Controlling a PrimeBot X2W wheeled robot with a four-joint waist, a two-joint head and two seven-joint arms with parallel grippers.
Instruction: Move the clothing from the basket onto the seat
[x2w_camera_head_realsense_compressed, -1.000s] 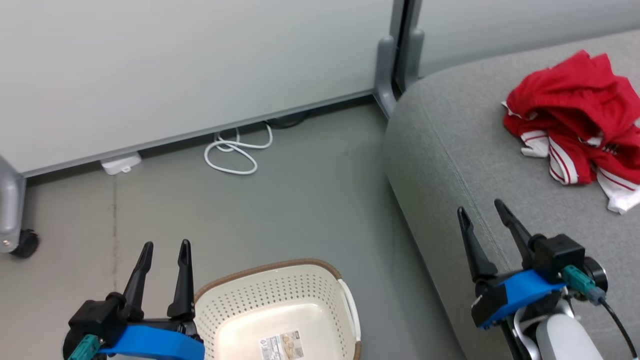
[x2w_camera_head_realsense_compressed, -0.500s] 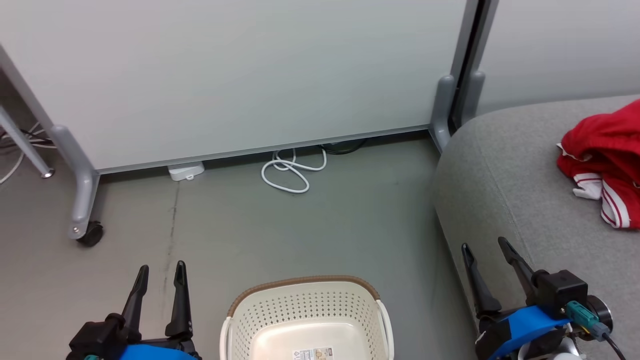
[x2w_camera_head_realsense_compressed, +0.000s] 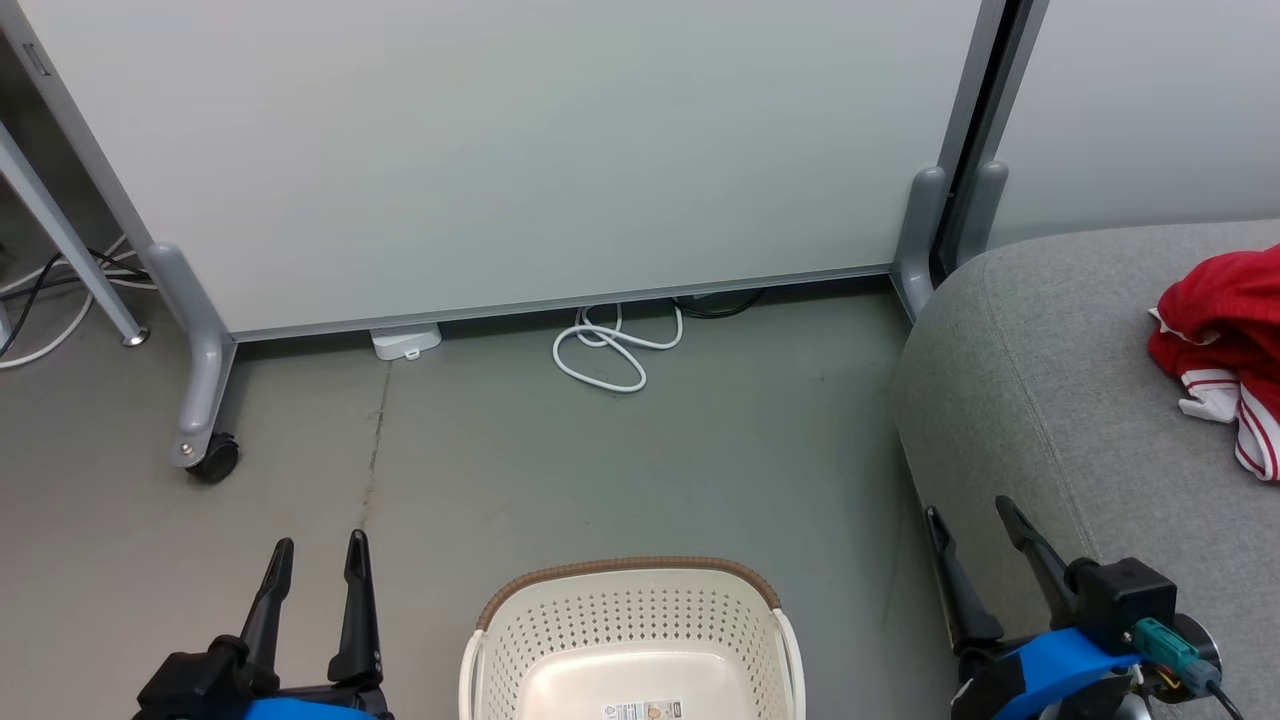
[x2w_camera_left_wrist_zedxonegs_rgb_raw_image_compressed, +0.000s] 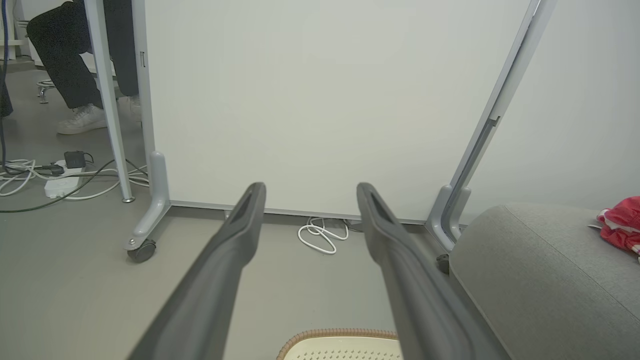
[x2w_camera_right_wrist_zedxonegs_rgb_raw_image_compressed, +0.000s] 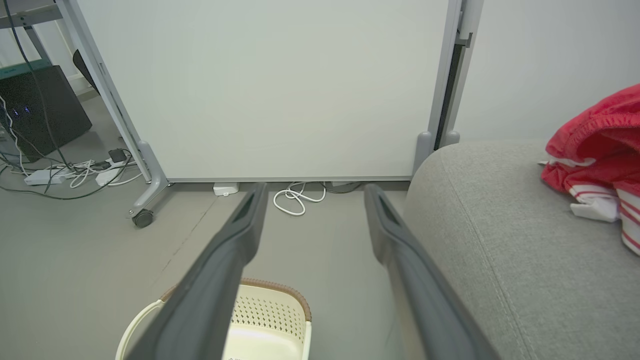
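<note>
Nearest, the left tool (x2w_camera_head_realsense_compressed: 318, 548) and the right tool (x2w_camera_head_realsense_compressed: 968, 512) each hold their two long dark fingers apart, with nothing between them. Between the two, the cream-white perforated plastic basket with a brown woven-look rim (x2w_camera_head_realsense_compressed: 630, 566) sits on the grey floor (x2w_camera_head_realsense_compressed: 600, 470), a label sticker (x2w_camera_head_realsense_compressed: 645, 711) on its bottom. To the right, the large grey woven-fabric sofa (x2w_camera_head_realsense_compressed: 1040, 400) carries the crumpled red clothing with white trim (x2w_camera_head_realsense_compressed: 1215, 325). Farther back, a coiled white cable (x2w_camera_head_realsense_compressed: 610, 355) lies at the foot of a pale wheeled partition panel (x2w_camera_head_realsense_compressed: 500, 150).
</note>
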